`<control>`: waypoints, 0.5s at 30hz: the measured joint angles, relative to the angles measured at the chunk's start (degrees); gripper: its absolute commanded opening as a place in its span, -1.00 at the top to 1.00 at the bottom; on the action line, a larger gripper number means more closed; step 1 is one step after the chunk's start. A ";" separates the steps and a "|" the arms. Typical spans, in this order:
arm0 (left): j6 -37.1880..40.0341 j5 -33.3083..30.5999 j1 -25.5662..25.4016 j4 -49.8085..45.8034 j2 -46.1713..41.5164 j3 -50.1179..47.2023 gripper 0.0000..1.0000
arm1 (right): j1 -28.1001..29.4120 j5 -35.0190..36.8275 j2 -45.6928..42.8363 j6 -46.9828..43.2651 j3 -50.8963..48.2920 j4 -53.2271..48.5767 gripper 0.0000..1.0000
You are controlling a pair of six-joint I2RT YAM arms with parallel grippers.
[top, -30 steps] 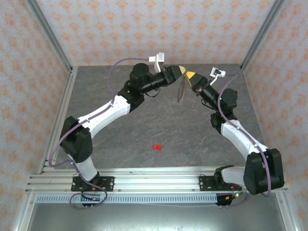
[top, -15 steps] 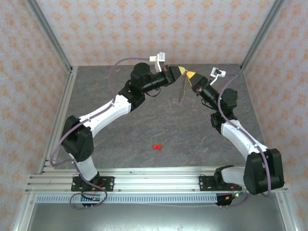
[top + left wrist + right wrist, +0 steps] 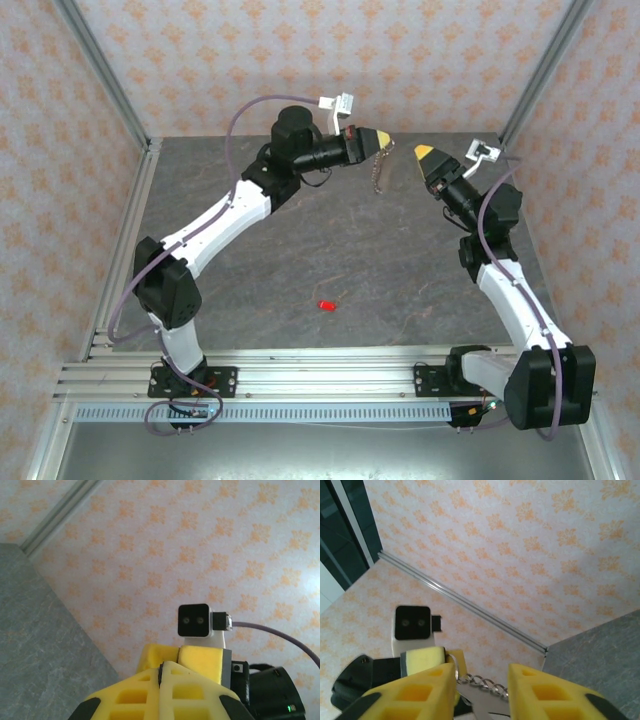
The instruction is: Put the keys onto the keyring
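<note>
**Top view, left to right.**
(a) The red key (image 3: 326, 304) is a tiny bright piece. It lies alone on the grey table (image 3: 250, 260), low in the centre of the frame and well apart from both grippers.
(b) The left gripper (image 3: 380, 137) sits at upper centre. I read its yellow fingers as pressed together on the top of the keyring (image 3: 378, 172). The keyring hangs straight down from the tip as a thin grey-brown loop with a beaded edge.
(c) The right gripper (image 3: 424, 153) is just right of the keyring and apart from it, with nothing in its yellow tip.

**Left wrist view.**
The left gripper (image 3: 161, 672) is at bottom centre, and its fingers meet along a closed seam with no gap. Beyond them stands a black-faced wrist camera (image 3: 194, 620).

**Right wrist view.**
At lower left, the left gripper (image 3: 440, 661) faces me. The links of the keyring (image 3: 481, 684) trail from it across the bottom centre. The right gripper (image 3: 482, 695) has its two yellow fingers (image 3: 415, 692) set apart with a clear gap between them, and I see them gripping nothing.
</note>
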 measured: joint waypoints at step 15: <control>11.50 13.81 1.03 -17.35 7.28 13.25 1.00 | 0.00 -9.60 0.42 -1.44 4.63 -1.16 0.29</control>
